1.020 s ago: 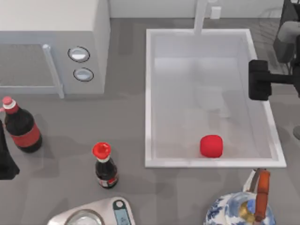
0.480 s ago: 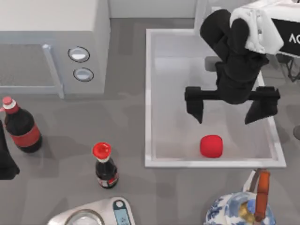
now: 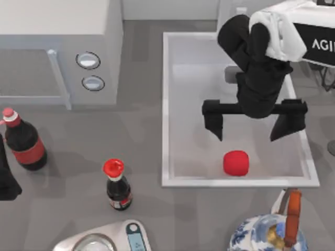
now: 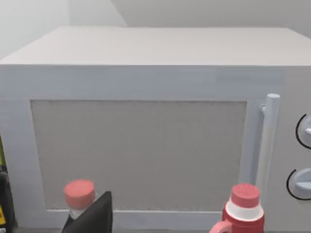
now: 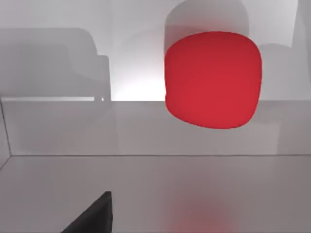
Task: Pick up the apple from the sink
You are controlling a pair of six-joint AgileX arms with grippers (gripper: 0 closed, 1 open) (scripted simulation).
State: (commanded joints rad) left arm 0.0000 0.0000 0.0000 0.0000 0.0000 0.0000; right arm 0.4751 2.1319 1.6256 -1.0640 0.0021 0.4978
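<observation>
The bright-red apple (image 3: 236,162) lies on the pale floor of the white sink (image 3: 166,110), close to its near rim. My right gripper (image 3: 249,127) hangs over the middle of the basin, just behind the apple. It is open, its two black fingers spread wider than the fruit. In the right wrist view the apple (image 5: 213,80) sits ahead against the sink wall, with one dark fingertip (image 5: 95,216) at the edge. My left gripper (image 3: 5,180) is parked at the table's left edge, its fingertip (image 4: 95,218) facing the microwave.
A white microwave (image 3: 57,47) stands at the back left. In front of it are a cola bottle (image 3: 23,141) and a red-capped sauce bottle (image 3: 118,185). A kitchen scale (image 3: 104,238) and a blue-patterned kettle (image 3: 267,232) sit along the front edge. The faucet post (image 3: 224,13) rises behind the sink.
My right arm swung in from the right edge to above the sink, then shifted slightly left. The apple and the left arm have not moved.
</observation>
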